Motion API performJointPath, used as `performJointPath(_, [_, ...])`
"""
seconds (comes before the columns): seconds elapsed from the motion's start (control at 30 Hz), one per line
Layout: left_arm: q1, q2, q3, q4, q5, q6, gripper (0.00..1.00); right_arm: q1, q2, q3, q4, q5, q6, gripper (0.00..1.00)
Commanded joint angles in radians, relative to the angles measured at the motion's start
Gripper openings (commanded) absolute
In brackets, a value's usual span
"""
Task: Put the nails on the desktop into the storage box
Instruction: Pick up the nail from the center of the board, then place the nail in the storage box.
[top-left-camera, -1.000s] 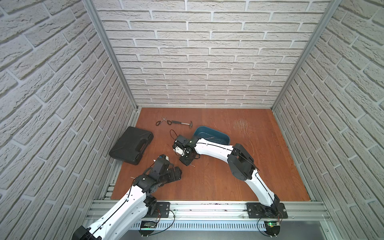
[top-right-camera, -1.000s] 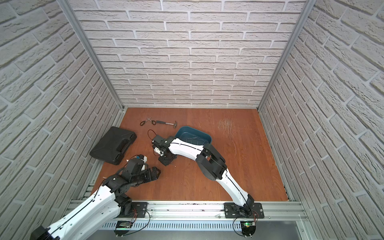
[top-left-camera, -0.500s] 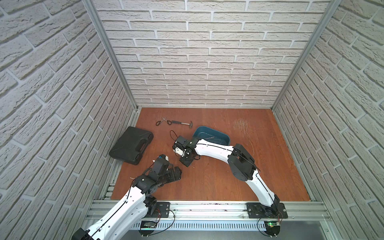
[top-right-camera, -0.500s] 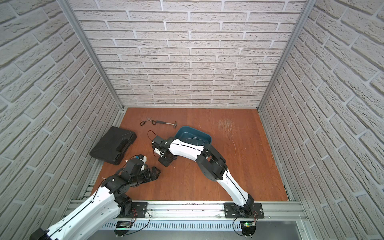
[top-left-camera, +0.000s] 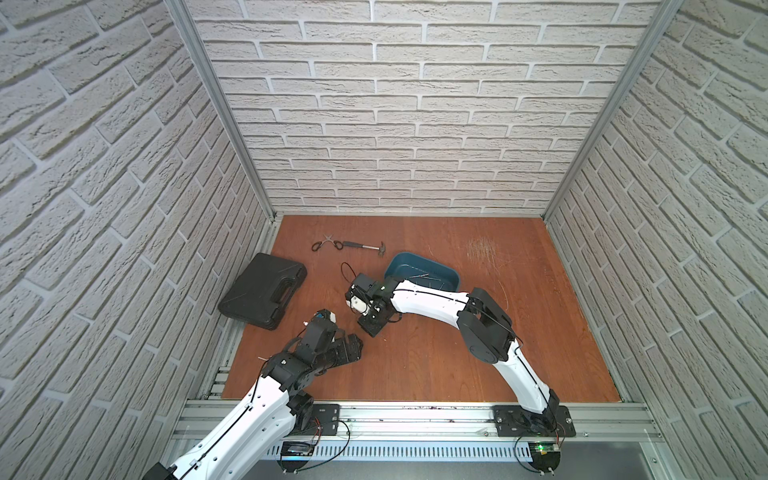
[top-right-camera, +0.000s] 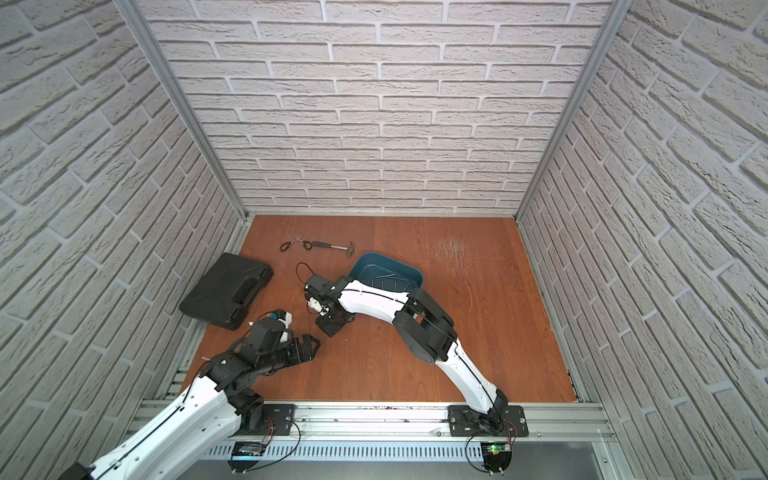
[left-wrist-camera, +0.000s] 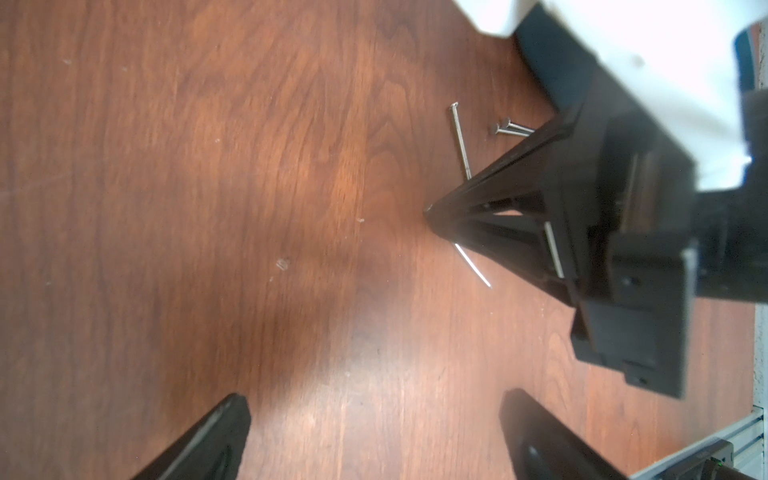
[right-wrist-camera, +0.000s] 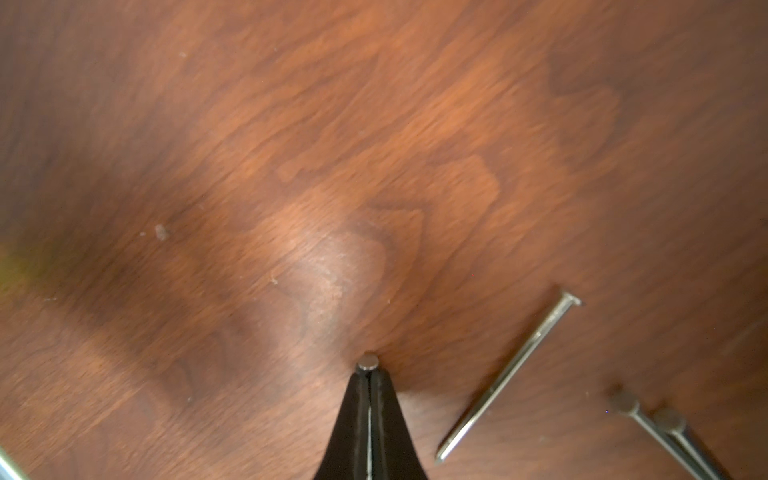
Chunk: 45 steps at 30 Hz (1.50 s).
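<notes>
Nails (right-wrist-camera: 509, 376), thin silver-grey flat-headed pins, lie on the desktop (right-wrist-camera: 291, 145); right tool (right-wrist-camera: 369, 376) pinches one nail (right-wrist-camera: 368, 363), left tool (left-wrist-camera: 372, 401) gapes wide.

Both top views are looking steeply down from high at the front onto the whole desktop (top-left-camera: 415, 353). Both wrist cameras are facing the wood closely, sharing the same loose nails (left-wrist-camera: 460, 141).

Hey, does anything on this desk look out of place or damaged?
Three loose nails lie scattered on the desktop beside the right gripper, which pinches a fourth nail; they belong in the storage box. A pale scratched patch mars the desktop nearer the back wall.
</notes>
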Motion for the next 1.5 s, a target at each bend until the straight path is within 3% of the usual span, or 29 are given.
performJointPath(0.0, [0.006, -0.006, -0.004, -0.002, 0.0, -0.004, 0.98, 0.01, -0.087, -0.013, -0.003, -0.026, 0.02, 0.02])
performJointPath(0.8, [0.006, 0.042, 0.022, 0.039, -0.006, 0.007, 0.98, -0.025, -0.203, -0.04, -0.022, -0.006, 0.009, 0.02])
performJointPath(1.1, [0.005, 0.107, 0.086, 0.075, -0.002, 0.054, 0.98, -0.095, -0.272, -0.053, -0.047, 0.03, -0.018, 0.02])
performJointPath(1.3, [0.011, 0.21, 0.154, 0.119, 0.0, 0.087, 0.98, -0.181, -0.32, -0.039, -0.094, 0.12, -0.063, 0.02])
performJointPath(1.47, [0.021, 0.292, 0.214, 0.158, 0.016, 0.108, 0.98, -0.232, -0.315, 0.014, -0.158, 0.313, -0.124, 0.02])
